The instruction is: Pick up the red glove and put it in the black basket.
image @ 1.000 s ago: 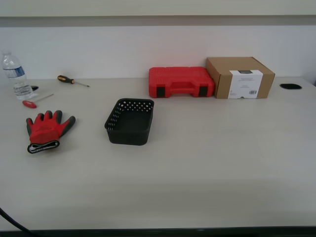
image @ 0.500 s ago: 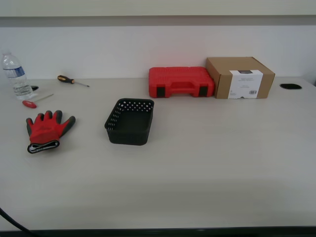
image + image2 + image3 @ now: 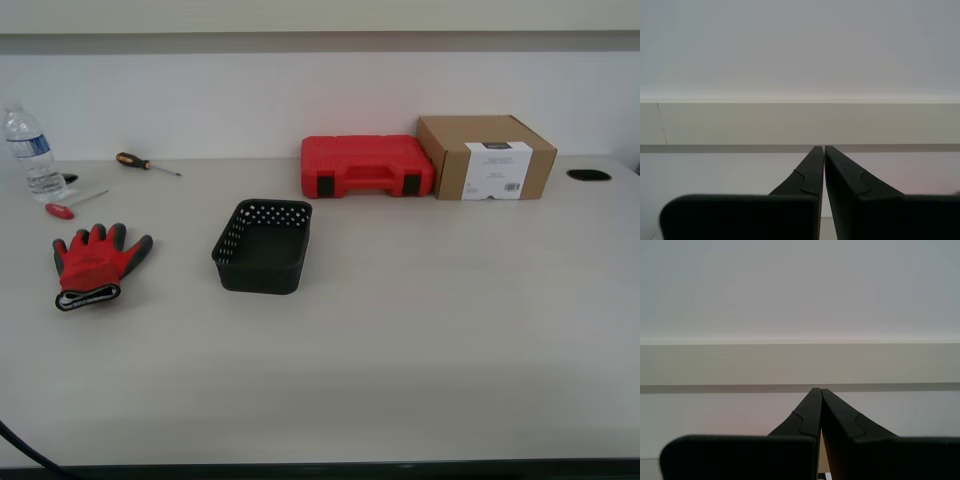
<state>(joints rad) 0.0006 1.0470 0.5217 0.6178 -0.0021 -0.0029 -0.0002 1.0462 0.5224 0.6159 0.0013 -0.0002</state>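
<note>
Lying flat on the table [image 3: 430, 330], the red glove [image 3: 95, 262] sits well apart from the black basket [image 3: 264, 246], off toward the exterior view's left of it, palm down, dark fingertips pointing at the back wall, black-and-white cuff edge toward the camera. Nothing touches the glove.

Basket is upright and open-topped, nothing visible inside, perforated wall facing the glove side.

Relative to the basket:
- red tool case [image 3: 367, 166] behind it and toward the exterior view's right, against the wall
- cardboard box [image 3: 486, 157] just beside the case, further from the basket, white label facing forward
- red-handled screwdriver [image 3: 68, 207] beyond the glove's fingertips, farther from the basket than the glove
- second screwdriver [image 3: 146, 163], dark and orange handle, behind the glove near the wall
- water bottle [image 3: 29, 152] upright, past both screwdrivers, farthest from the basket
- dark oval cutout [image 3: 588, 175] in the table, far beyond the box

My first gripper [image 3: 824, 149]: jaws closed, tips nearly meeting, nothing between them, aimed at the wall and ceiling. My second gripper [image 3: 817, 390]: jaws together, tips touching, nothing held, same kind of view. Neither arm appears in the exterior view, so I can't place either one against the basket.
</note>
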